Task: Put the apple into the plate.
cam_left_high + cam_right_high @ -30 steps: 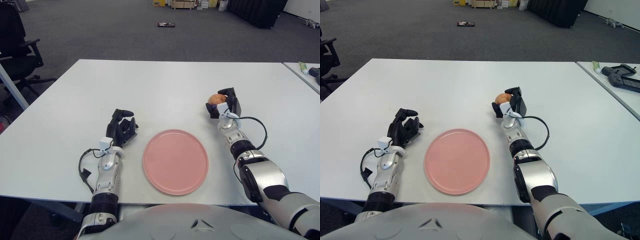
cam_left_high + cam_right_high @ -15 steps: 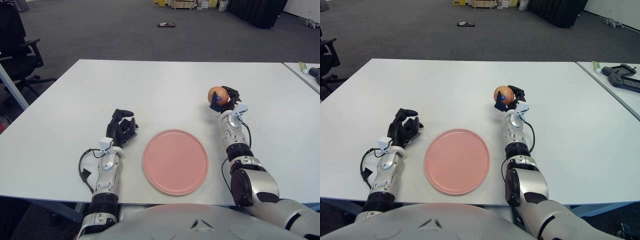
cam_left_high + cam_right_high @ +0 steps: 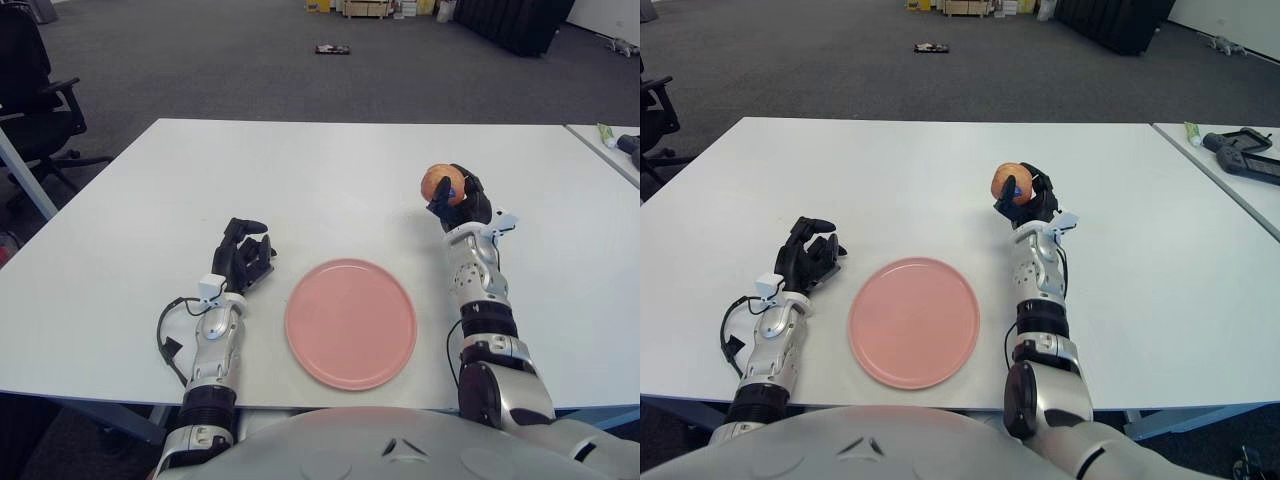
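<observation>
My right hand (image 3: 458,197) is shut on an orange-red apple (image 3: 438,182) and holds it up above the white table (image 3: 330,170), to the right of and beyond the plate. It also shows in the right eye view (image 3: 1023,192) with the apple (image 3: 1006,180). The pink plate (image 3: 350,322) lies empty near the table's front edge, between my arms. My left hand (image 3: 243,258) rests on the table just left of the plate, fingers curled and holding nothing.
A second table (image 3: 612,150) stands at the far right with a green tube (image 3: 605,131) and a dark device (image 3: 1242,156) on it. A black office chair (image 3: 35,95) stands at the left. A small dark object (image 3: 332,49) lies on the floor beyond.
My right hand has lifted the apple off the table and rolled over, with the forearm swinging to point straight ahead. The left hand and plate have not moved.
</observation>
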Controlling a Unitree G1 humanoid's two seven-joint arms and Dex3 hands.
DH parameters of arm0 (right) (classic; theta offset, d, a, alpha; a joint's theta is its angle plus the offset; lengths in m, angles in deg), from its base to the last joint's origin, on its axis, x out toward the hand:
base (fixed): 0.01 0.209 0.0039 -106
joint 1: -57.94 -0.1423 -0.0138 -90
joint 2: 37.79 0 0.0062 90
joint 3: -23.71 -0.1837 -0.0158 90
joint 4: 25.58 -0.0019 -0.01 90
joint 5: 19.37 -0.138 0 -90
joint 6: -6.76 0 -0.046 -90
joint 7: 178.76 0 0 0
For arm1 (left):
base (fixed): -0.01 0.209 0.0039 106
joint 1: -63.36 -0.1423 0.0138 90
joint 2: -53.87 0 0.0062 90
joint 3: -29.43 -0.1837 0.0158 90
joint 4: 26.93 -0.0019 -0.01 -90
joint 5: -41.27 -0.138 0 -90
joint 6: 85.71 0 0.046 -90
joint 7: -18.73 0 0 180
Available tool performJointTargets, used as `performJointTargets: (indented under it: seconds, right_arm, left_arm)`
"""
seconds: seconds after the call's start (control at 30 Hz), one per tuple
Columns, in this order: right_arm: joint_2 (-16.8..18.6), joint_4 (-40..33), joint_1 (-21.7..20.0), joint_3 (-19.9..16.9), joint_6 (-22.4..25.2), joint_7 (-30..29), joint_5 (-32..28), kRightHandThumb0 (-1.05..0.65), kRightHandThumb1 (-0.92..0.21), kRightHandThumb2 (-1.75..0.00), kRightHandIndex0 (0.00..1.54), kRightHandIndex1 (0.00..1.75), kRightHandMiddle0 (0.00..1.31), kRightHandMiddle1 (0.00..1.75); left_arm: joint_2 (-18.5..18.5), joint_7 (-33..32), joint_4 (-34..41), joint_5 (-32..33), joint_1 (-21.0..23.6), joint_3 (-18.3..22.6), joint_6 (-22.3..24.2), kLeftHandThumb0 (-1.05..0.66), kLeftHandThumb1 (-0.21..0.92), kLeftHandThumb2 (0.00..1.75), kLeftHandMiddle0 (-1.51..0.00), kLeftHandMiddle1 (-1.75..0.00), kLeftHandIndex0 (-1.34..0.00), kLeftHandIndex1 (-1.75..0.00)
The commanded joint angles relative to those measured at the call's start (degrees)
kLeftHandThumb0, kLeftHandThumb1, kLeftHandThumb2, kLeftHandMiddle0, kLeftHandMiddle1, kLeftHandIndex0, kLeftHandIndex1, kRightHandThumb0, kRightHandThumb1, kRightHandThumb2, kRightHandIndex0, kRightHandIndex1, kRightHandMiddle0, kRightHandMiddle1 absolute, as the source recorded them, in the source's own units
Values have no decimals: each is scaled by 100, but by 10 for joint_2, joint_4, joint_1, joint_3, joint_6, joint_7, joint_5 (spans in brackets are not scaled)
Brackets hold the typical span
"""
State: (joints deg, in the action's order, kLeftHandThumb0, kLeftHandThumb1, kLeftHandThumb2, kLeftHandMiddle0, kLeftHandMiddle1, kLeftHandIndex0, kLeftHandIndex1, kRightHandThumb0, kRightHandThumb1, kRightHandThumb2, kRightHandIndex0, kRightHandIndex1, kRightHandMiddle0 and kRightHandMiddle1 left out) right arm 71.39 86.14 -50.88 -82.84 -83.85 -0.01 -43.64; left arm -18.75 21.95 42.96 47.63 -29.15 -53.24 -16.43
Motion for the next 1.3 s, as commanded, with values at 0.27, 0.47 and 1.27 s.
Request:
performJointTargets:
  seconds: [0.27,0.47,1.27]
  right_arm:
    - [-29,-129,101,119,-92,191,57,-57,-9,-160,127,175,80,175]
    - [-48,-135,124,152,-149,253,88,-61,-2,-168,129,175,86,175]
    - [-190,-296,173,309,-79,320,306,-55,-12,-155,128,175,77,175]
  left_arm:
    - [-1,-3,-8,-2,-3,-1,14,-39,67,88,-57,-175,-35,-175]
    - [-2,4,-13,2,0,-1,7,-39,65,91,-59,-175,-36,-175]
    - [-7,2,-31,-11,6,-4,-24,-40,62,94,-71,-175,-38,-175]
